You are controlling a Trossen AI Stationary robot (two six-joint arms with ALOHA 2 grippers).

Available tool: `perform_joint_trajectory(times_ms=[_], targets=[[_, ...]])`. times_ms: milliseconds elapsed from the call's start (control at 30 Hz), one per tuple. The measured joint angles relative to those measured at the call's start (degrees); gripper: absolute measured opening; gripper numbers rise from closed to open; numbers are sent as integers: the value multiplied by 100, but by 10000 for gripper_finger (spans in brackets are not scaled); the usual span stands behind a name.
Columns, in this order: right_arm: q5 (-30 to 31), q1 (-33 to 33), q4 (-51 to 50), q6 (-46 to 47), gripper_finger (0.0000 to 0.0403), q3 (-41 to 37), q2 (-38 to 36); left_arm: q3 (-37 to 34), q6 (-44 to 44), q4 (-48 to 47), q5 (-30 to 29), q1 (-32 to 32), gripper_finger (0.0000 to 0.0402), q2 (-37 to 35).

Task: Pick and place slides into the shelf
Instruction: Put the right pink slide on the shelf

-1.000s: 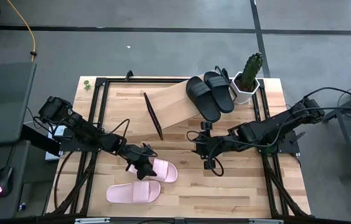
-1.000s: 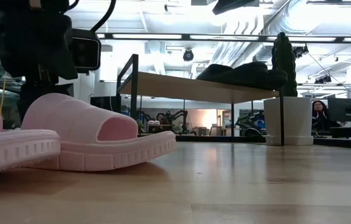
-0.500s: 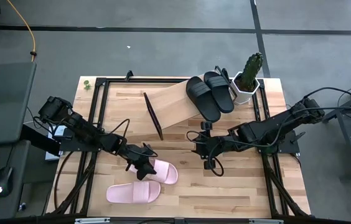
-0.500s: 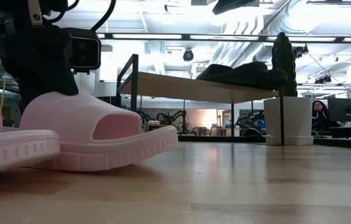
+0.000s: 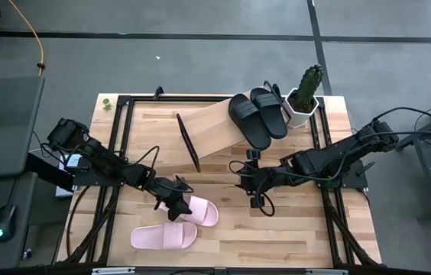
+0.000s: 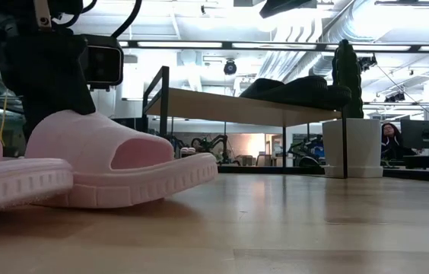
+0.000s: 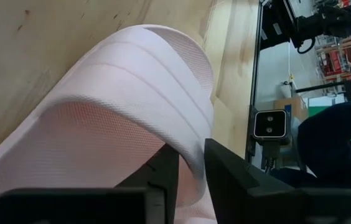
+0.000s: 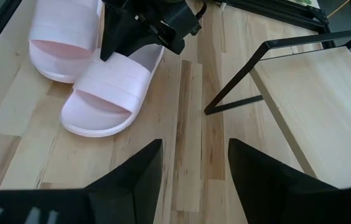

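Two black slides (image 5: 257, 114) already sat on the shelf (image 5: 212, 130) — the left pincer (image 5: 174, 202), seemingly pinching a pink slide's (image 5: 198, 209) strap, needed to lift it shelfward — the right pincer (image 5: 251, 184) waited spread.

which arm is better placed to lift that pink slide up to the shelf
Left. The left gripper already has its fingers closed on the strap of the pink slide. The right gripper hangs open and empty over bare table, apart from both pink slides, nearer the shelf.

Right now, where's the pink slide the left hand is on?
In the high view, the pink slide lies front-left on the table, beside its twin, in front of the shelf. The left hand pinches its strap.
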Motion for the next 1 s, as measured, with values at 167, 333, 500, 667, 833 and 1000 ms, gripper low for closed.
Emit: perform_joint_trajectory(times_ms=[167,333,500,667,833,1000], targets=[[2,0,0,-1,174,0,0,0,0,0,0,0,67,0],[39,0,0,-1,174,0,0,0,-2,0,0,0,67,0],[74,-2,0,-1,174,0,0,0,-1,6,0,0,48,0],[74,-2,0,-2,174,0,0,0,2,20,2,0,9,0],[74,-2,2,-2,174,0,0,0,4,18,2,0,23,0],[86,-1,2,-13,174,0,0,0,6,23,9,0,21,0]])
